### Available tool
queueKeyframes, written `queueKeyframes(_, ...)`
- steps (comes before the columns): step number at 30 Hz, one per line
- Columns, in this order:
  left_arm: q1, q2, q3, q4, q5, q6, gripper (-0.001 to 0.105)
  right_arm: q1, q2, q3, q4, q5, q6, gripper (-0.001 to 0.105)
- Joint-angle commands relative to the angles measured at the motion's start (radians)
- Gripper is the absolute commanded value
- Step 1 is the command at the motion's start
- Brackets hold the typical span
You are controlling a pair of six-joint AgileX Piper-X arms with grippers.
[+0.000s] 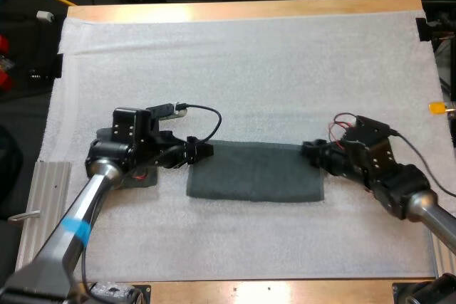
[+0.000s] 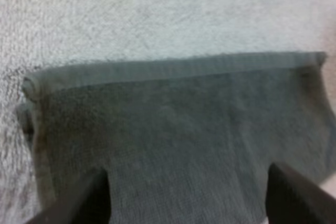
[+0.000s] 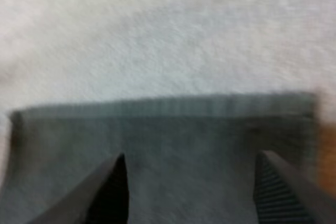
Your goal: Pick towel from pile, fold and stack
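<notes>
Left gripper (image 1: 201, 152) stands spread at the towel (image 1: 255, 171) left end; right gripper (image 1: 308, 150) spread too, at its right end. Towel lies flat and folded on the mat (image 1: 214, 69) middle, between both grippers

Left tool (image 1: 202, 152) low, spread wide, right tool (image 1: 308, 151) likewise, facing inward

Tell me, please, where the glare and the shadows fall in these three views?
High view: glare brightens the table's far wooden edge; the mat is evenly lit, and shadows around the towel stay faint. Left wrist view: flat light, no glare, the towel dark against the pale mat. Right wrist view: much the same, the mat brightest beyond the towel's far edge.
</notes>
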Motion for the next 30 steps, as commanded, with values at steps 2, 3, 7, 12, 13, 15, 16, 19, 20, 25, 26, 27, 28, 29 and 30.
queueKeyframes(2,-0.001,-0.056,-0.009,0.053,-0.043,0.031,0.061,-0.006,-0.052,-0.003,0.096,0.013,-0.063,0.052)
queueKeyframes(3,-0.001,-0.087,-0.009,0.085,-0.065,0.050,0.061,-0.006,-0.078,-0.003,0.133,0.013,-0.080,0.052)
queueKeyframes(7,-0.001,-0.217,-0.009,0.220,-0.106,0.120,0.061,-0.006,-0.167,-0.003,0.247,0.013,-0.096,0.052)
queueKeyframes(12,-0.001,-0.385,-0.009,0.337,-0.106,0.135,0.061,-0.006,-0.265,-0.003,0.369,0.013,-0.111,0.052)
queueKeyframes(13,-0.001,-0.433,-0.009,0.365,-0.106,0.135,0.061,-0.006,-0.286,-0.003,0.396,0.013,-0.116,0.052)
queueKeyframes(15,-0.001,-0.503,-0.009,0.403,-0.106,0.135,0.061,-0.006,-0.325,-0.003,0.428,0.013,-0.124,0.052)
queueKeyframes(16,-0.001,-0.542,-0.009,0.429,-0.106,0.135,0.061,-0.006,-0.351,-0.003,0.451,0.013,-0.130,0.052)
queueKeyframes(19,-0.001,-0.649,-0.009,0.510,-0.106,0.135,0.061,-0.006,-0.415,-0.003,0.507,0.015,-0.131,0.052)
queueKeyframes(20,-0.001,-0.668,-0.009,0.528,-0.106,0.134,0.061,-0.006,-0.426,-0.003,0.518,0.015,-0.131,0.052)
queueKeyframes(25,-0.001,-0.842,-0.009,0.630,-0.106,0.124,0.061,-0.006,-0.525,-0.003,0.620,0.035,-0.131,0.052)
queueKeyframes(26,-0.001,-0.860,-0.009,0.644,-0.106,0.119,0.061,-0.006,-0.537,-0.003,0.633,0.036,-0.131,0.052)
queueKeyframes(27,-0.001,-0.890,-0.009,0.661,-0.106,0.112,0.061,-0.006,-0.554,-0.003,0.652,0.036,-0.131,0.052)
queueKeyframes(28,-0.001,-0.919,-0.009,0.681,-0.106,0.111,0.061,-0.006,-0.569,-0.003,0.667,0.036,-0.131,0.052)
queueKeyframes(29,-0.001,-0.930,-0.009,0.690,-0.106,0.111,0.061,-0.006,-0.575,-0.003,0.671,0.036,-0.131,0.052)
queueKeyframes(30,-0.001,-0.950,-0.009,0.708,-0.106,0.111,0.061,-0.006,-0.585,-0.003,0.676,0.036,-0.131,0.052)
